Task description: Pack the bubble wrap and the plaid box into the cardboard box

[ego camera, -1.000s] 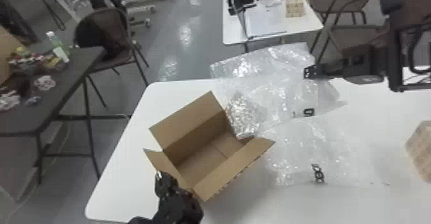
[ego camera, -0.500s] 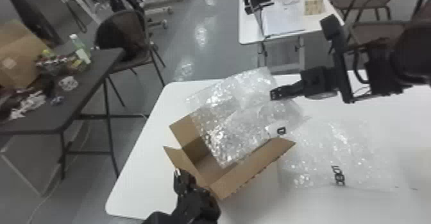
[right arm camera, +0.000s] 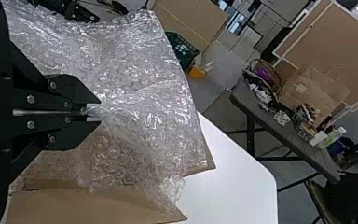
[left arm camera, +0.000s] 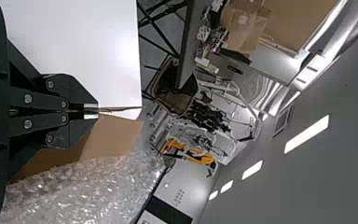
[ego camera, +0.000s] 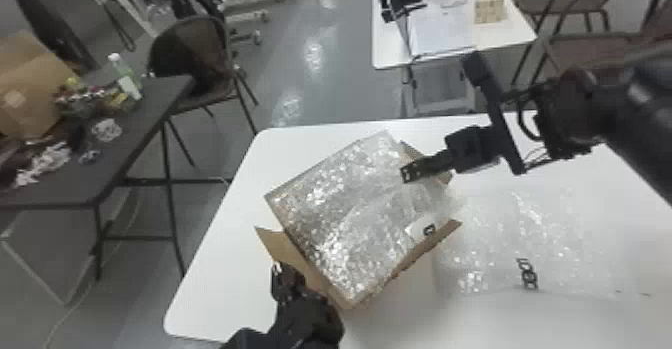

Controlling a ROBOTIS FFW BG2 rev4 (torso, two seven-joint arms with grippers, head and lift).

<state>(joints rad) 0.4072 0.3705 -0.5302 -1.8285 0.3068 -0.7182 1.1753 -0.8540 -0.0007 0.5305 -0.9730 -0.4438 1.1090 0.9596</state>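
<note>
Bubble wrap spreads across the mouth of the open cardboard box on the white table, its near corner reaching the box's rim, as my right gripper pinches the sheet near its right side in the head view. On the other side, my left gripper has its fingertips pressed together on the edge of a flap of the cardboard box. A second sheet lies flat on the white table just to the right of the cardboard box, black print along its near part. Beyond, a green bottle stands on a dark table at left beside an empty chair, while a small tan block sits on a farther desk.
</note>
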